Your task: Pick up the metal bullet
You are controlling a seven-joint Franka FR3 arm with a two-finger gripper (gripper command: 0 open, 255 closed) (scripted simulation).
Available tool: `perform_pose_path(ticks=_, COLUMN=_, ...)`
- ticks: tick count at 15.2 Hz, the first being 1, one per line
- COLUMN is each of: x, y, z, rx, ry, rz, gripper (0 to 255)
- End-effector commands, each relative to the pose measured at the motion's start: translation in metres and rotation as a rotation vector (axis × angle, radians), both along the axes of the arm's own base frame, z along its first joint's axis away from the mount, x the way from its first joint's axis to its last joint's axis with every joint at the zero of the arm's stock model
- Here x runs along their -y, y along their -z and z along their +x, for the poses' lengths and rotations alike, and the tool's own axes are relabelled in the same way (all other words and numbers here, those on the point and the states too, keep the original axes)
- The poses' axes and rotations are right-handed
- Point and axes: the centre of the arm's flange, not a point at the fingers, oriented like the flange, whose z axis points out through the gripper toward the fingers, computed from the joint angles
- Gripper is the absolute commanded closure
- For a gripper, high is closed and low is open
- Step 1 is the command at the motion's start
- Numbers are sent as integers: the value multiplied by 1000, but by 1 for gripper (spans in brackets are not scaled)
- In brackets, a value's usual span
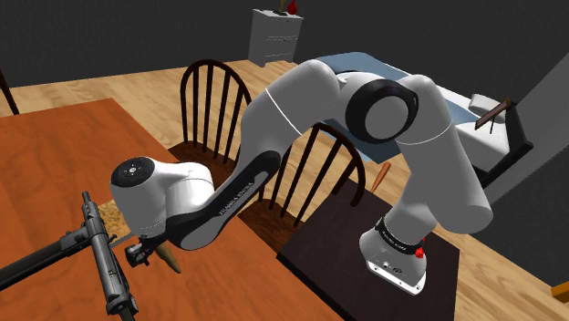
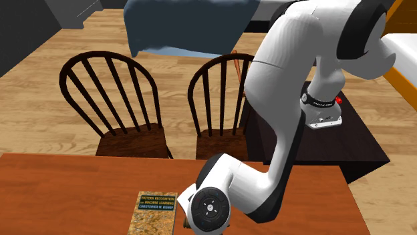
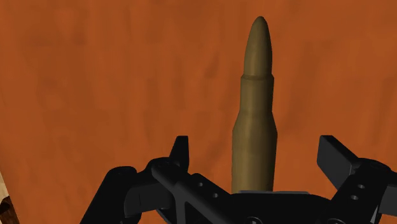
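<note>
Btwn the pincer's (image 3: 254, 147) 2 fingers (image 3: 181, 153): 1 olive-brown bullet (image 3: 257, 95).
Pincer open, neither finger touching it; 1 orange table (image 3: 95, 76) beneath.

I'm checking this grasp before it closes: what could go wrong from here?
The bullet lies untouched inside the open gripper; being round, it may roll on the table if one finger lands first. The fingers straddle its base end, so the long nose might tip down when lifted. The gun lies close by and could get bumped.
</note>
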Motion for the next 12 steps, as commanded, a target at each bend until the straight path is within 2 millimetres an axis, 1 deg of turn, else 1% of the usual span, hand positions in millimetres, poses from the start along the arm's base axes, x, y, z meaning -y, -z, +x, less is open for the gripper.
perform_pose_path(ticks=1, x=-1, y=4, z=0, rx=1, ry=0, rz=0, gripper=0)
perform_pose_path(ticks=2, x=0, y=3, z=0, rx=1, ry=0, rz=0, gripper=255)
perform_pose_path(ticks=11, x=-1, y=4, z=0, rx=1, ry=0, rz=0, gripper=255)
perform_pose_path(ticks=12, x=-1, y=-2, z=0, rx=1, ry=0, rz=0, gripper=255)
